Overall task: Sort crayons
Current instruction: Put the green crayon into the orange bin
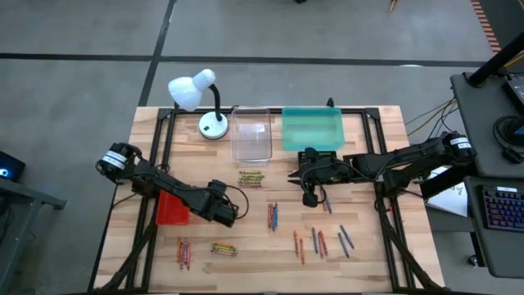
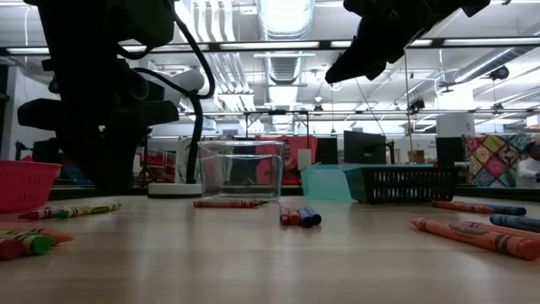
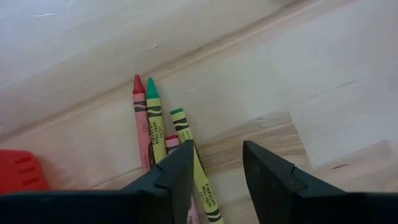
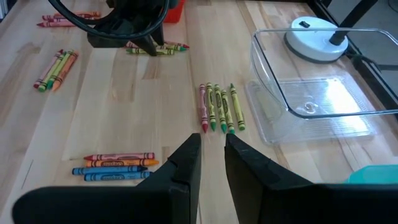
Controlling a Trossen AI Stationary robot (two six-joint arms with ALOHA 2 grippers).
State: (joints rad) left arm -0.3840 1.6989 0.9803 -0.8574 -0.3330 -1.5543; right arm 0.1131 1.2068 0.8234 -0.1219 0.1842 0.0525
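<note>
A: Several crayon groups are loose on the surface (image 1: 368, 123): a green/yellow/red set (image 1: 250, 178) just before the clear tray (image 1: 250, 135), a red-blue pair (image 1: 273, 215) mid-surface, a cluster (image 1: 223, 248) under the left gripper (image 1: 232, 215), more (image 1: 321, 242) on the right side. Nothing in the trays that I can see.

B: Gripper state?

A: Left gripper is part open and empty, low over the cluster near the red tray (image 1: 172, 208). In the left wrist view one finger (image 3: 177, 174) sits right over a yellow-green crayon (image 3: 189, 155). Right gripper (image 4: 211, 149) is narrow and empty, hovering before the teal tray (image 1: 312, 129).

B: Risks?

A: Three. Those crayons by the left gripper touch each other, so if you close now you'd likely pinch two colours or squirt one sideways. A finger landing on top of one would roll it or snap it. And the right gripper's gap looks too tight to straddle a crayon; I'd widen before you descend. Watch the lamp (image 1: 199, 97) cable too.
</note>
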